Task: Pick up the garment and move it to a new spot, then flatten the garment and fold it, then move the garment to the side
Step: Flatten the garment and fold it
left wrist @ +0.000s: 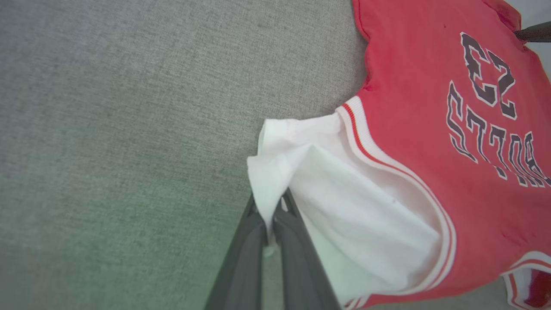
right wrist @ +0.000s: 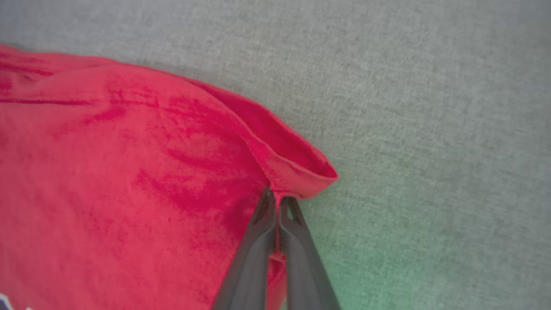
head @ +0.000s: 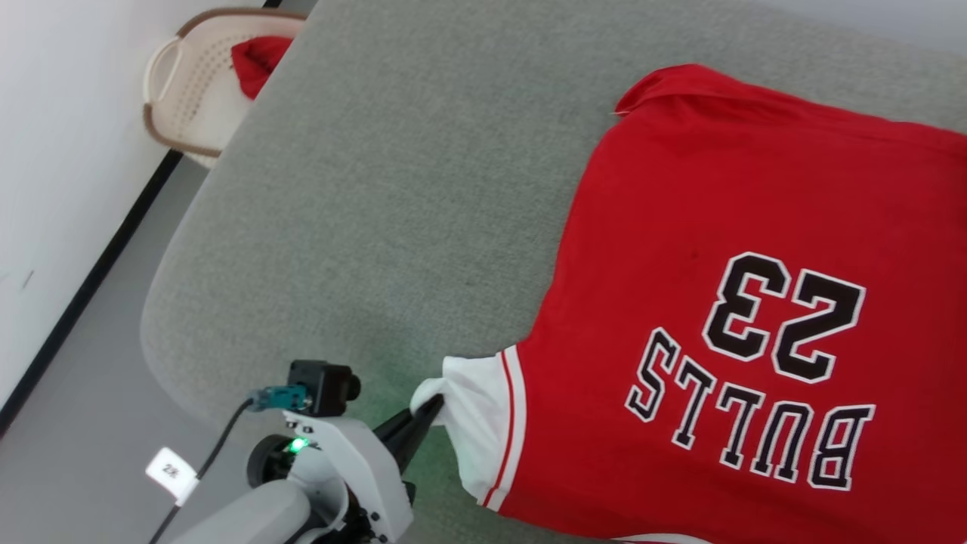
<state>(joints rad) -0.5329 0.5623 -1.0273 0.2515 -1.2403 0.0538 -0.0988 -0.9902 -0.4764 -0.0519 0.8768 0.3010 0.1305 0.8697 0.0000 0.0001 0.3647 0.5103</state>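
As the left end effector (left wrist: 270, 201) and right end effector (right wrist: 278, 197) clamp the garment (head: 718, 189), grey fabric (head: 393, 189) lies beneath

garment (head: 680, 189): was soft, matt cloth, red with white sleeve fabric.
desk (head: 378, 189): was covered in grey, coarse-woven, matt cloth.
fingers (left wrist: 245, 262): looked like dark, smooth, matt plastic.
basket (head: 189, 91): looked like pale, perforated plastic.

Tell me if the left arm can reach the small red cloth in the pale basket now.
Probably not: the left hand is shut on the white sleeve of the red BULLS jersey, and the small red cloth lies in the pale basket beyond the grey table.
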